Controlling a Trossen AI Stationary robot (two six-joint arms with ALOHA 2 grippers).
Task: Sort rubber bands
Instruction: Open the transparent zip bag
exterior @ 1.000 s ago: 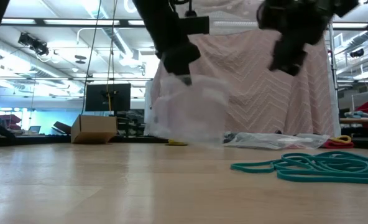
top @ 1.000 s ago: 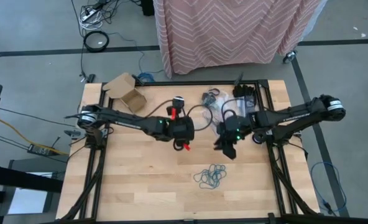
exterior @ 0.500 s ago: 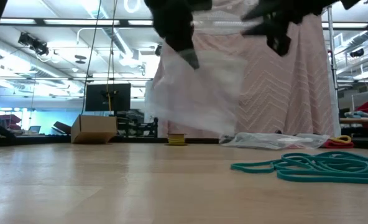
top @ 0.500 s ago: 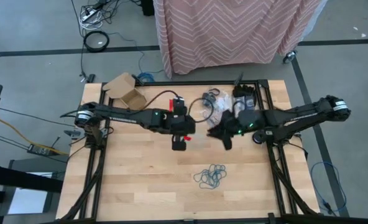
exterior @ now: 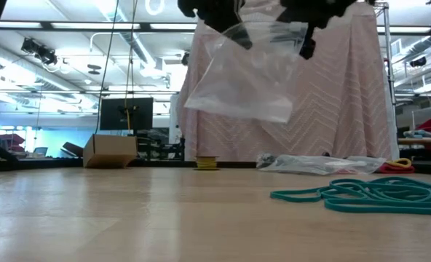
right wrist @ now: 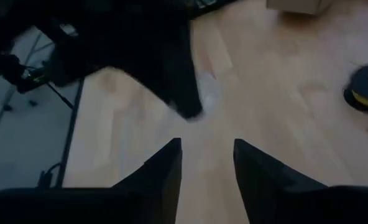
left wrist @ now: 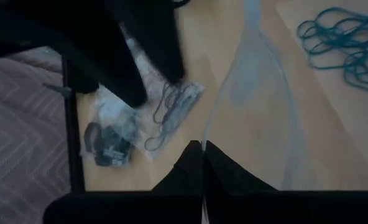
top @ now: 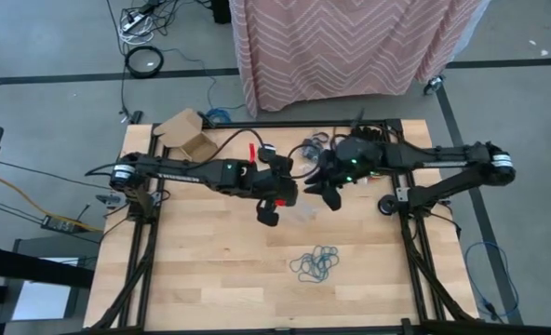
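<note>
A clear bag [exterior: 241,76] is being held aloft, centre frame, by the clamped left gripper [top: 268,213]; the right gripper [right wrist: 206,163], jaws apart, should be guided squarely onto its mouth.

Even, bright overhead light on the pale wooden table [top: 210,279], soft short shadows under both arms, ceiling strip lights glaring in the low view, clear crinkly plastic bag [exterior: 244,76] motion-smeared, both wrist views dim and blurred.

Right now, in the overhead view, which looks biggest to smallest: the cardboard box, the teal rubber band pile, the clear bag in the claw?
1. Cardboard box
2. Teal rubber band pile, not much smaller
3. Clear bag: only part shows beside the left claw, so its place is unsure.
</note>
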